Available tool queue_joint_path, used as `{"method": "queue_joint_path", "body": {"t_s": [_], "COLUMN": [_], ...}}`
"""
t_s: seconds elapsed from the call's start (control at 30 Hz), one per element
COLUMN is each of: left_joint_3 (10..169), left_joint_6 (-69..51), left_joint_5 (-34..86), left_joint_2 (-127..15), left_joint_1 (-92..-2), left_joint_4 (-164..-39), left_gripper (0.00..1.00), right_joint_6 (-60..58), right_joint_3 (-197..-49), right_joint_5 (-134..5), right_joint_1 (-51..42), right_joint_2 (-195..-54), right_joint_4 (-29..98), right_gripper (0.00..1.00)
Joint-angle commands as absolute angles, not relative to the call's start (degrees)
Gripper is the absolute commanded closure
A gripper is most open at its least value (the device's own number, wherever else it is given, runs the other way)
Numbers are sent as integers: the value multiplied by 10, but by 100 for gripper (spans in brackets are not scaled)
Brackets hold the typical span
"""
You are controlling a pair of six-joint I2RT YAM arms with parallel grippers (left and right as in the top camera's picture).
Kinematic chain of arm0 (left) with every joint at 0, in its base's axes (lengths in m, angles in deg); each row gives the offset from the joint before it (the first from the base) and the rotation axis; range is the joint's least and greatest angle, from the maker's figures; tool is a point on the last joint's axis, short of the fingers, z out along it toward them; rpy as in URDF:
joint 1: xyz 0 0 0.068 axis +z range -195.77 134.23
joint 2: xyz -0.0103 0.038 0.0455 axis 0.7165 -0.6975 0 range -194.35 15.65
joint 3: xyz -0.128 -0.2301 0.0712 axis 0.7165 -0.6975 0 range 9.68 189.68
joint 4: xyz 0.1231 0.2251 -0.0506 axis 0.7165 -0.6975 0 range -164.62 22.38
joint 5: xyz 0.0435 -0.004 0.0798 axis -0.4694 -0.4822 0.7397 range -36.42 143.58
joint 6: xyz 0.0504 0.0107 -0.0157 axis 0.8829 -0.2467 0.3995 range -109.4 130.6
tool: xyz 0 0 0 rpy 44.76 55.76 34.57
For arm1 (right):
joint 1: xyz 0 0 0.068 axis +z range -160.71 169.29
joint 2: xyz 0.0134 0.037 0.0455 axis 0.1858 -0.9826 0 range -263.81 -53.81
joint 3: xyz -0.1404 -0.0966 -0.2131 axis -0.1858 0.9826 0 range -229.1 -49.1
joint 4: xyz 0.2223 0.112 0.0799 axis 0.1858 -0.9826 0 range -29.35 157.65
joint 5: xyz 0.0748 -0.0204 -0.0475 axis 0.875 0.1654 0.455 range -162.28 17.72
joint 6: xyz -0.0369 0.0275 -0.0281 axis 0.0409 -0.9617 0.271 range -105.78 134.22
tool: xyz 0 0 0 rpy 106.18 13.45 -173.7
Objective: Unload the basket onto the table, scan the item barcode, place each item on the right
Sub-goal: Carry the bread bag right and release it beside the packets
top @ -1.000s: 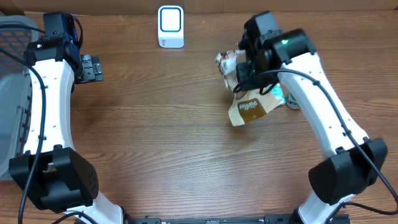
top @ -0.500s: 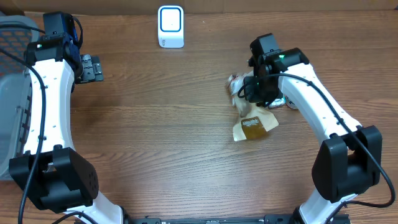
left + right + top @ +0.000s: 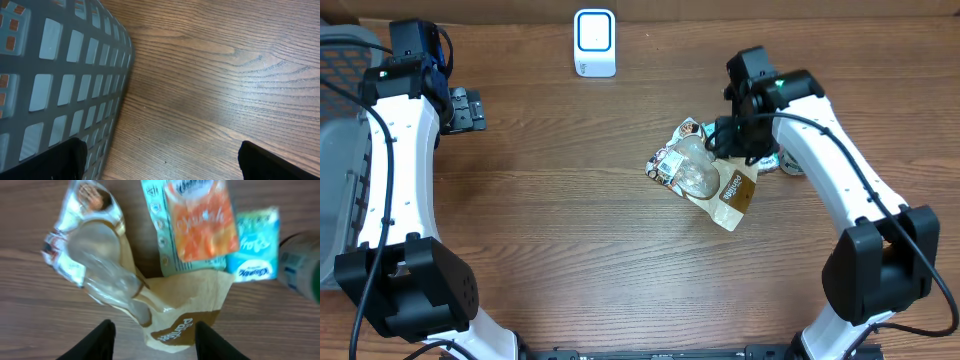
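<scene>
Now brown pouch (image 3: 182, 302) lies flat just under parted R gripper (image 3: 154, 327)

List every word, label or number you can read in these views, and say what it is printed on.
Nothing reads with certainty.
brown pouch: white script, upside down, too blurred to read.
orange packet: white script, blurred.
blue packet: dark lettering, blurred.
clear wrapper: printed label, too small to read.
white scanner: no text visible.
</scene>
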State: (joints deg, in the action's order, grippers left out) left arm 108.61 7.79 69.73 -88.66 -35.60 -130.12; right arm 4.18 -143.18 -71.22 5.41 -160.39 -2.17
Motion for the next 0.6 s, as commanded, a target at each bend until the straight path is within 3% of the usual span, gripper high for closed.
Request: {"method": "queue_joint_path", "body": {"t_s": [0.0,0.27,0.33,0.4,0.57], "left_joint_3": [1093,1093,1093,1093,1093], "left_joint_6": [83,83,83,83,83], "left_joint_5": [705,705,705,705,705], "left_joint_2": [-888,-888,-888,-888,-888], "left_joint_1": [-353,-353,-353,-353,-353], "left_joint_4": [-1299,-1299,-1299,-1299,-1299], "left_gripper": [0,0,1,0,0], "right_joint_6": [44,40,37,37,37], "right_joint_3": [-1499,-1618,-1641,-1668,-1755], "right_joint_5": [-715,-713,-694,-670,-662], "right_joint_1": [53,53,53,53,53], "right_joint_2": [-1586,-1583,-1583,-1583,-1583], "right_joint_4": [-41,-149,-172,-196,-259], "right_gripper": [48,37,21,14,11]}}
